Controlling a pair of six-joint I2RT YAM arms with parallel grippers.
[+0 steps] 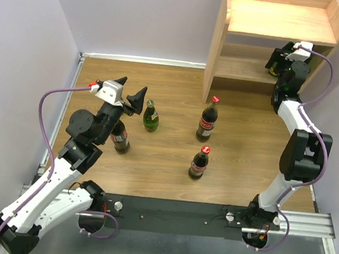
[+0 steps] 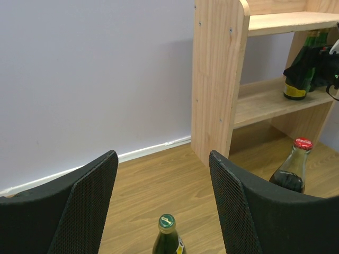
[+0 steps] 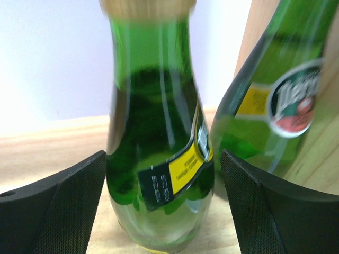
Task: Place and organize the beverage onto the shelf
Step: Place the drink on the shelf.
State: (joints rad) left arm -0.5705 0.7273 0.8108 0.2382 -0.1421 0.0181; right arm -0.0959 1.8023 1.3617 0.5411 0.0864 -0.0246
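A green glass bottle with a yellow-and-dark label (image 3: 153, 106) stands upright on the lower board of the light wooden two-tier shelf (image 1: 215, 53), its long axis vertical and its gold cap at 12 o'clock in the right wrist view. A second green glass bottle (image 3: 275, 106) stands just beside it at 3 o'clock, also neck up. The right gripper (image 3: 163, 154) reaches into that lower tier with its black mesh-faced fingers (image 3: 69, 206) spread wide to either side of the first bottle, a slim gap showing on the 3 o'clock side. In the top view the shelf sits at 1 o'clock on the wood-grain table (image 1: 180, 79). Out on the boards stand, all upright with caps up, a lone green bottle (image 1: 151, 116) near centre, a red-capped dark cola bottle (image 1: 208, 120) at its 3 o'clock, another cola bottle (image 1: 199, 163) at 5 o'clock, and a third cola bottle (image 1: 120, 140) partly under the left arm. The left gripper (image 1: 132, 85) hovers above, jaws wide and empty.
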